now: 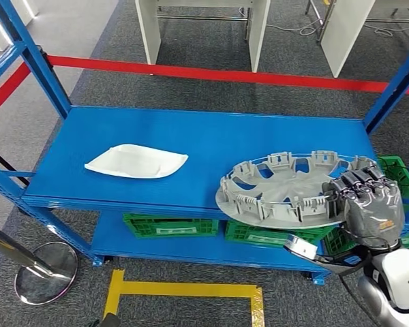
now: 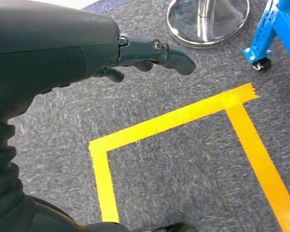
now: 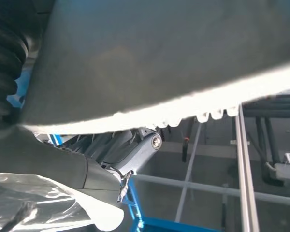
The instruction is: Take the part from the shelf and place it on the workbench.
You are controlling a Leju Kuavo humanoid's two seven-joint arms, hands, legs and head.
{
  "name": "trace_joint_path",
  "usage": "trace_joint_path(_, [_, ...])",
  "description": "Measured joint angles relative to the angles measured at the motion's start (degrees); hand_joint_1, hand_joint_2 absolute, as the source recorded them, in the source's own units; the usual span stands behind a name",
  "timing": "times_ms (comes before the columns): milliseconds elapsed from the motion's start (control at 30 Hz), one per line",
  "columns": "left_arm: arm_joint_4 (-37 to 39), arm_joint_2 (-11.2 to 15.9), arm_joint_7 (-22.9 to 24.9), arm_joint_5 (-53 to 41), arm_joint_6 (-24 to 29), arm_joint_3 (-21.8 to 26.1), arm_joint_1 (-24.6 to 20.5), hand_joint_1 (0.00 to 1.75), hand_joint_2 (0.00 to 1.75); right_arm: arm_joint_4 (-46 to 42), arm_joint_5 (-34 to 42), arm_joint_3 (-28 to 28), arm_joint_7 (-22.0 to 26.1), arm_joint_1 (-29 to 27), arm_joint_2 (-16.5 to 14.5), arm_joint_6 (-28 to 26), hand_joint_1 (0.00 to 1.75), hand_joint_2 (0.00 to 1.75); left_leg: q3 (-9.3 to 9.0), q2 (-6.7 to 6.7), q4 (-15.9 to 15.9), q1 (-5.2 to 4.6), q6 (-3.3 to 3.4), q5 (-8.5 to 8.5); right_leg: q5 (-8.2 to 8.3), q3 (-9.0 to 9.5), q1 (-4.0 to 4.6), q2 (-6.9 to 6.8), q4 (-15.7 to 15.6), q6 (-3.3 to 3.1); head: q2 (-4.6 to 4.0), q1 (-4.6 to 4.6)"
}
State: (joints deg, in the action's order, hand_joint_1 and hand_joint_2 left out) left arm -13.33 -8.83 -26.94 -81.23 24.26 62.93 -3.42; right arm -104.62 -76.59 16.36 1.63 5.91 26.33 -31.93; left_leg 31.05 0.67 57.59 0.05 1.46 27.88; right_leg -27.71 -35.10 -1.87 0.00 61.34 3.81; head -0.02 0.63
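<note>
A grey round hubcap-like part (image 1: 282,191) lies tilted at the front right of the blue shelf top (image 1: 202,139), its ribbed inner side up and its near edge past the shelf's front. My right hand (image 1: 369,201) grips its right rim, fingers curled over the top. In the right wrist view the part's grey underside (image 3: 165,53) spans the frame above my right hand (image 3: 110,159). A white flat part (image 1: 135,161) rests on the shelf's left half. My left hand (image 2: 147,53) hangs over the carpet, fingers stretched out, holding nothing.
Green crates (image 1: 172,226) stand on the lower shelf, another (image 1: 395,174) at the right. Yellow tape (image 1: 187,289) marks a box on the carpet in front. A chrome post base (image 1: 46,271) stands at the left. A red barrier tape (image 1: 233,73) and white tables lie beyond.
</note>
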Motion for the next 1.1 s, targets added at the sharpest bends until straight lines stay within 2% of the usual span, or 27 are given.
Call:
trace_joint_path(33, [0.0, 0.0, 0.1, 0.4, 0.0, 0.3, -0.1, 0.00, 1.75, -0.1, 0.0, -0.1, 0.0, -0.1, -0.1, -0.1, 1.75, 1.75, 0.23, 0.03, 0.4, -0.09, -0.38, 0.19, 0.38, 0.92, 0.00, 0.11, -1.9, -0.22, 0.00, -0.10])
trace_joint_path(67, [0.0, 0.1, 0.3, 0.8, 0.1, 0.6, -0.1, 0.00, 1.75, -0.1, 0.1, -0.1, 0.0, -0.3, -0.2, -0.2, 1.75, 1.75, 0.48, 0.05, 0.7, -0.20, -0.68, 0.26, 0.05, 1.21, 0.09, 0.23, -2.3, -0.53, 0.00, -0.11])
trace_joint_path(133, [0.0, 0.1, 0.6, 1.1, 0.2, 1.1, -0.1, 0.00, 1.75, -0.2, 0.1, -0.2, -0.1, -0.5, -0.4, -0.4, 1.75, 1.75, 0.77, 0.08, 0.9, -0.28, -1.09, 0.26, 0.03, 1.09, 0.14, 0.29, -2.1, -1.33, 0.00, -0.02])
trace_joint_path(200, [0.0, 0.1, 0.8, 1.2, 0.4, 1.4, -0.1, 0.00, 1.75, -0.3, 0.1, -0.3, -0.1, -0.7, -0.4, -0.6, 1.75, 1.75, 1.20, 0.00, 2.2, -0.19, -1.57, 1.59, 0.12, 1.01, 0.07, 0.07, -2.0, -2.01, 0.00, 0.11])
trace_joint_path(233, [0.0, 0.1, 0.8, 1.2, 0.4, 1.4, -0.2, 0.00, 1.75, -0.4, 0.1, -0.4, -0.1, -0.7, -0.5, -0.6, 1.75, 1.75, 1.99, -0.05, 4.2, -0.13, -1.84, 3.16, 0.20, 0.96, 0.03, -0.10, -2.1, -2.37, 0.00, 0.17])
trace_joint_path(300, [0.0, 0.1, 0.8, 1.2, 0.5, 1.7, -0.2, 0.00, 1.75, -0.6, 0.1, -0.6, -0.1, -0.8, -0.6, -0.7, 1.75, 1.75, 4.62, -0.14, 11.1, -0.05, -2.19, 7.07, 0.34, 0.75, 0.22, -0.36, -2.1, -2.93, 0.00, 0.25])
trace_joint_path(333, [0.0, 0.1, 0.8, 1.2, 0.6, 1.8, -0.2, 0.00, 1.75, -0.6, 0.1, -0.6, -0.1, -0.8, -0.6, -0.7, 1.75, 1.75, 5.82, -0.14, 14.2, -0.03, -2.22, 8.42, 0.44, 0.59, 0.37, -0.43, -2.1, -3.14, 0.00, 0.23])
trace_joint_path(367, [0.0, 0.1, 0.8, 1.2, 0.6, 2.0, -0.2, 0.00, 1.75, -0.6, 0.1, -0.6, -0.1, -0.9, -0.7, -0.7, 1.75, 1.75, 6.37, -0.15, 16.0, -0.03, -2.15, 8.81, 0.57, 0.40, 0.52, -0.47, -2.1, -3.31, 0.00, 0.22])
trace_joint_path(400, [0.0, 0.0, 0.9, 1.2, 0.6, 2.2, -0.2, 0.00, 1.75, -0.6, 0.1, -0.6, -0.1, -1.0, -0.8, -0.7, 1.75, 1.75, 6.02, -0.15, 15.7, -0.05, -1.98, 8.15, 0.72, 0.23, 0.67, -0.47, -2.1, -3.43, 0.00, 0.22])
trace_joint_path(433, [0.0, 0.0, 0.9, 1.2, 0.6, 2.3, -0.2, 0.00, 1.75, -0.6, 0.1, -0.6, -0.1, -1.0, -0.9, -0.7, 1.75, 1.75, 4.69, -0.15, 13.5, -0.10, -1.68, 6.61, 0.88, 0.09, 0.80, -0.44, -2.1, -3.51, 0.00, 0.22])
trace_joint_path(467, [0.0, 0.0, 0.9, 1.2, 0.6, 2.3, -0.3, 0.00, 1.75, -0.6, 0.1, -0.7, -0.1, -1.0, -0.9, -0.7, 1.75, 1.75, 2.64, -0.14, 9.7, -0.20, -1.24, 4.71, 1.06, 0.01, 0.91, -0.41, -2.1, -3.52, 0.00, 0.22])
trace_joint_path(533, [0.0, 0.1, 0.9, 1.1, 0.6, 2.4, -0.4, 0.00, 1.75, -0.7, 0.0, -0.7, -0.1, -1.0, -0.9, -0.7, 1.75, 1.75, -0.81, -0.15, 3.0, -0.50, -0.47, 2.45, 1.50, -0.21, 1.09, -0.39, -2.1, -3.25, 0.00, 0.20])
trace_joint_path(567, [0.0, 0.2, 0.9, 1.1, 0.6, 2.4, -0.5, 0.00, 1.75, -0.7, 0.0, -0.7, -0.1, -1.0, -0.9, -0.7, 1.75, 1.75, -1.50, -0.14, 1.3, -0.65, -0.26, 2.10, 1.79, -0.40, 1.09, -0.41, -2.1, -2.97, 0.00, 0.17])
trace_joint_path(667, [0.0, 0.1, 0.9, 1.0, 0.8, 2.4, -0.5, 0.00, 1.75, -0.7, -2.0, -0.8, -0.1, -1.0, -0.9, -0.8, 1.75, 1.75, -1.01, -0.21, 0.4, -0.72, 0.14, 1.20, 2.60, -1.01, 0.94, -0.39, -2.4, -1.88, 0.00, 0.19])
trace_joint_path(700, [0.0, 0.1, 0.9, 1.0, 0.8, 2.4, -0.5, 0.00, 1.75, -0.7, -3.4, -1.0, -0.2, -1.0, -0.9, -0.9, 1.75, 1.75, -0.74, -0.31, 0.1, -0.60, 0.45, 0.61, 1.97, -1.44, 0.93, -0.31, -2.0, -1.59, 0.00, 0.15])
trace_joint_path(733, [0.0, 0.1, 0.9, 1.0, 0.9, 2.4, -0.5, 0.00, 1.75, -0.7, -4.8, -1.3, -0.3, -0.9, -0.9, -1.1, 1.75, 1.75, -0.34, -0.40, -0.3, -0.45, 0.77, -0.06, 0.44, -2.18, 0.93, -0.21, -0.5, -1.32, 0.00, 0.09])
trace_joint_path(767, [0.0, 0.1, 0.9, 0.9, 0.9, 2.4, -0.5, 0.00, 1.75, -0.6, -5.9, -1.6, -0.4, -0.9, -0.8, -1.3, 1.75, 1.75, 0.15, -0.49, -0.5, -0.35, 1.01, -0.63, -1.90, -3.25, 0.87, -0.12, 2.1, -1.14, 0.00, 0.02])
trace_joint_path(833, [0.0, 0.1, 0.9, 0.9, 1.0, 2.4, -0.6, 0.00, 1.75, -0.6, -6.8, -2.2, -0.5, -0.7, -0.8, -1.7, 1.75, 1.75, 1.36, -0.52, -0.5, -0.43, 1.27, -1.59, -6.56, -5.33, 0.80, -0.11, 9.5, -0.74, 0.00, -0.07])
trace_joint_path(867, [0.0, 0.1, 0.9, 0.9, 1.0, 2.4, -0.6, 0.00, 1.75, -0.6, -7.0, -2.4, -0.5, -0.7, -0.8, -1.8, 1.75, 1.75, 1.91, -0.54, -0.4, -0.46, 1.25, -2.01, -7.55, -5.69, 0.77, -0.11, 12.2, -0.60, 0.00, -0.07])
trace_joint_path(900, [0.0, 0.0, 0.9, 0.9, 1.0, 2.4, -0.6, 0.00, 1.75, -0.6, -7.1, -2.5, -0.6, -0.7, -0.8, -1.8, 1.75, 1.75, 2.44, -0.55, -0.4, -0.47, 1.18, -2.42, -7.37, -5.11, 0.75, -0.11, 12.9, -0.49, 0.00, -0.07])
trace_joint_path(933, [0.0, 0.0, 0.9, 0.9, 1.0, 2.4, -0.6, 0.00, 1.75, -0.6, -7.2, -2.6, -0.6, -0.7, -0.8, -1.8, 1.75, 1.75, 2.94, -0.55, -0.3, -0.44, 1.06, -2.79, -6.19, -3.40, 0.72, -0.12, 11.3, -0.44, 0.00, -0.08])
trace_joint_path(967, [0.0, 0.0, 0.9, 0.9, 1.0, 2.4, -0.6, 0.00, 1.75, -0.6, -7.2, -2.6, -0.6, -0.6, -0.8, -1.8, 1.75, 1.75, 3.37, -0.54, -0.2, -0.41, 0.92, -3.10, -4.70, -1.07, 0.67, -0.13, 8.3, -0.42, 0.00, -0.07])
trace_joint_path(1033, [0.0, 0.0, 0.9, 0.9, 1.0, 2.4, -0.6, 0.00, 1.75, -0.6, -7.3, -2.7, -0.6, -0.5, -0.8, -1.9, 1.75, 1.75, 4.20, -0.51, 0.2, -0.51, 0.41, -3.66, -3.43, 4.51, 0.67, -0.09, 0.0, -0.54, 0.00, -0.10])
trace_joint_path(1100, [0.0, 0.1, 0.9, 0.9, 1.0, 2.4, -0.6, 0.00, 1.75, -0.6, -7.8, -2.9, -0.8, -0.3, -0.8, -1.9, 1.75, 1.75, 4.78, -0.47, 0.6, -0.72, -0.18, -4.32, -3.71, 7.06, 0.78, 0.01, -4.2, -0.99, 0.01, -0.08])
